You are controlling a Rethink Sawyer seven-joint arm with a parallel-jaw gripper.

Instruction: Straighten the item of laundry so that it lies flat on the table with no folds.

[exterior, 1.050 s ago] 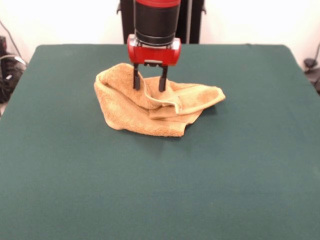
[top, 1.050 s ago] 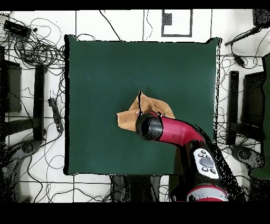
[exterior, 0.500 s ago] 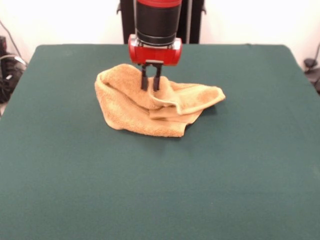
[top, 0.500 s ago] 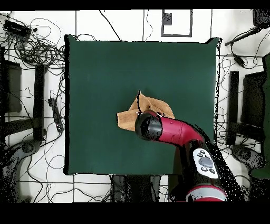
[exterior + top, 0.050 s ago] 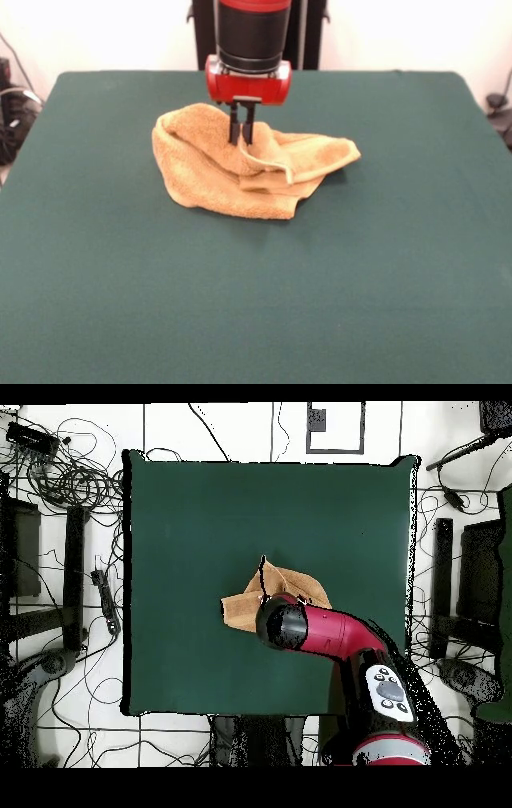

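A fold of the towel (image 5: 240, 164) is pinched by the claw (image 5: 242, 138) – the rest is bunched below it on the table (image 5: 256, 304)

One towel (image 5: 232, 172), one table (image 5: 256, 296), one arm (image 5: 335, 634) with one pincer (image 5: 242, 138).

Red arm (image 5: 335, 634) covers part of crumpled towel (image 5: 238, 610) on green table (image 5: 200, 524).
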